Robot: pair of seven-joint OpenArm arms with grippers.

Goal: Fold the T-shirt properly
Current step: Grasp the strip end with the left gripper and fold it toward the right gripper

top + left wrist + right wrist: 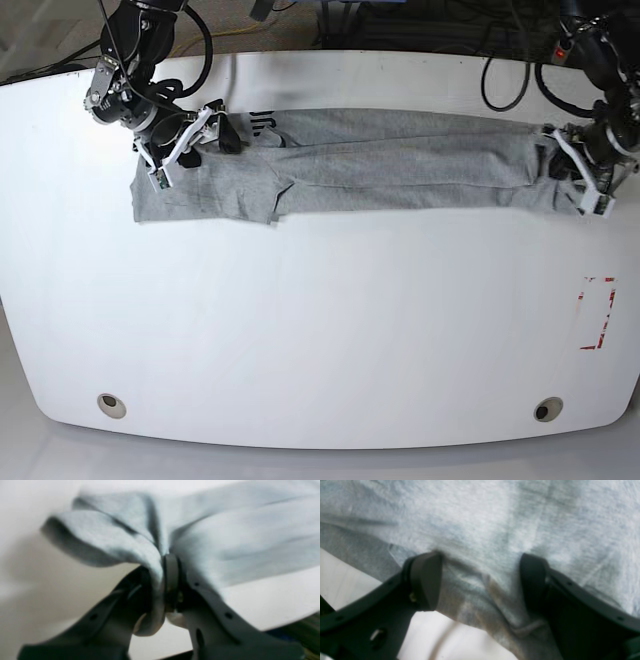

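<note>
The grey T-shirt (pixel 400 160) lies folded into a long strip across the far half of the white table (pixel 320 330). A few black letters show near its left end. My left gripper (pixel 567 168) is at the strip's right end. In the left wrist view it (pixel 170 577) is shut on a bunched fold of the T-shirt (pixel 237 537), which is lifted a little off the table. My right gripper (pixel 222 135) is at the strip's left end. In the right wrist view it (pixel 480 557) is open, jaws wide apart, fingertips resting on the T-shirt (pixel 480 517).
A red rectangle mark (pixel 597 312) is on the table at the right. Two round holes (pixel 112 405) (pixel 545 409) sit near the front edge. Cables hang behind the table's far edge (pixel 500 60). The table's edge shows close behind the left gripper (pixel 287 627).
</note>
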